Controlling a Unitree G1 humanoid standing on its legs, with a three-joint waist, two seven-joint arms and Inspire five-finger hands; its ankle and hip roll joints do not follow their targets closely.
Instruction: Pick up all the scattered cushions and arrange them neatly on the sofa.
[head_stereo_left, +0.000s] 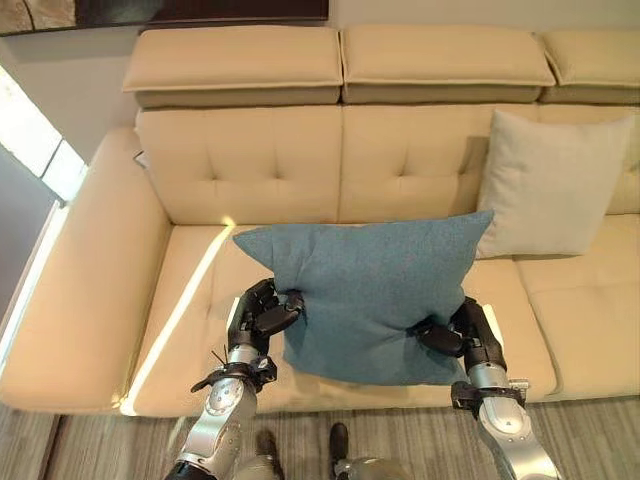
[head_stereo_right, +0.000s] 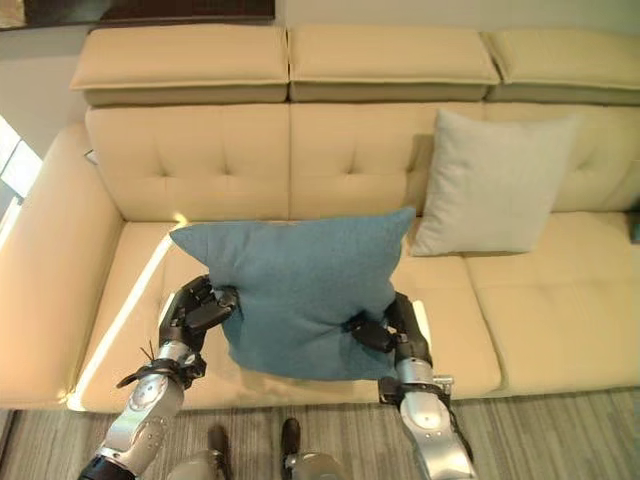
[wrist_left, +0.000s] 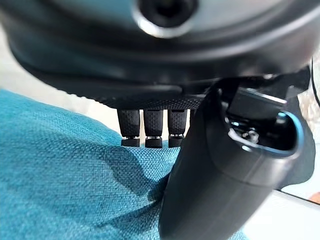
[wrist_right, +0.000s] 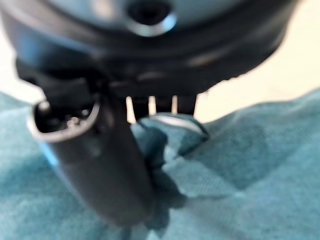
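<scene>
From my station, the far left was the sofa's (head_stereo_left: 250, 160) broad left armrest (head_stereo_left: 70, 300), rounded and bare, with a strip of sunlight running down the seat just inside it. That left seat cushion (head_stereo_left: 190, 300) lay open between the armrest and my left hand (head_stereo_left: 262, 312). I had that hand clamped on the left edge of the blue cushion (head_stereo_left: 370, 295); in the left wrist view the thumb (wrist_left: 220, 175) pressed into the teal weave while the fingers (wrist_left: 152, 127) curled behind the fabric, so it was a firm pinch.

The blue cushion sat between my two hands over the front part of the left seat, its top edge reaching up toward the tufted backrest (head_stereo_left: 400, 165), its lower edge near the sofa's front lip. It looked plump, square, with pointed corners and a coarse woven cover, puckered where each hand bit in.

My right hand (head_stereo_left: 455, 332) gripped the cushion's lower right edge; the right wrist view showed the thumb (wrist_right: 100, 165) bunching a fold (wrist_right: 172, 125) of cloth against the fingers.

Farther right, a pale cushion (head_stereo_left: 555, 185) leaned upright against the backrest, its lower left corner just behind the blue one's upper right corner. Beyond it the right seat (head_stereo_left: 585, 310) lay open to the frame's edge.
</scene>
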